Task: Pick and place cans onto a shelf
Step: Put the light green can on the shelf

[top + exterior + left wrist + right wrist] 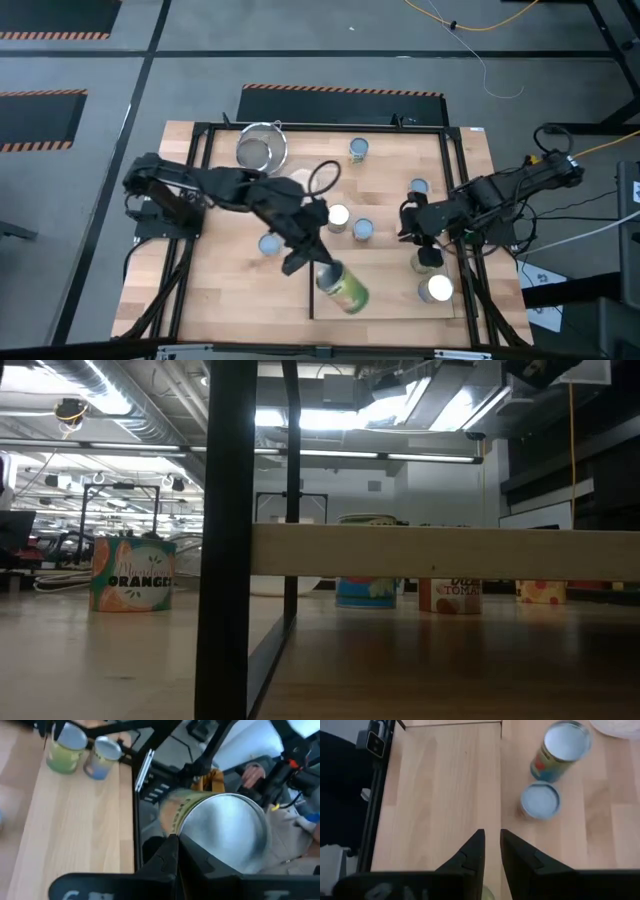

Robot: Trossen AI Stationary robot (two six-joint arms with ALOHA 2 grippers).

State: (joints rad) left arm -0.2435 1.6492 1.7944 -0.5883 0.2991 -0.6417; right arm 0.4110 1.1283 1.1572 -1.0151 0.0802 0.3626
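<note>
**Green-labelled can held tilted over the shelf**

A metal mesh strainer point(262, 150) is seen at the far side of the table point(215, 285); whether anything lies in it cannot be told. A dark wire loop point(323, 176) on the left arm is near it.

A green-labelled can point(343, 287) is gripped by the left gripper point(318, 262), its jaws closed on the can's rim. The can is held tilted above the near left corner of the shelf point(385, 295). In the left wrist view its open silver mouth point(227, 832) faces the camera, with the green and yellow label point(175, 810) blurred behind.

The right gripper point(418, 228) is held over the shelf's right part, its jaws narrowed to a slim gap and nothing between them. Two cans point(430, 275) stand at the shelf's right edge, one with a bright silver top. Other cans point(350, 225) with pale blue or white tops are spread across the table beyond the shelf. In the low view an orange-labelled can point(132, 574) is shown upright on the tabletop.
</note>
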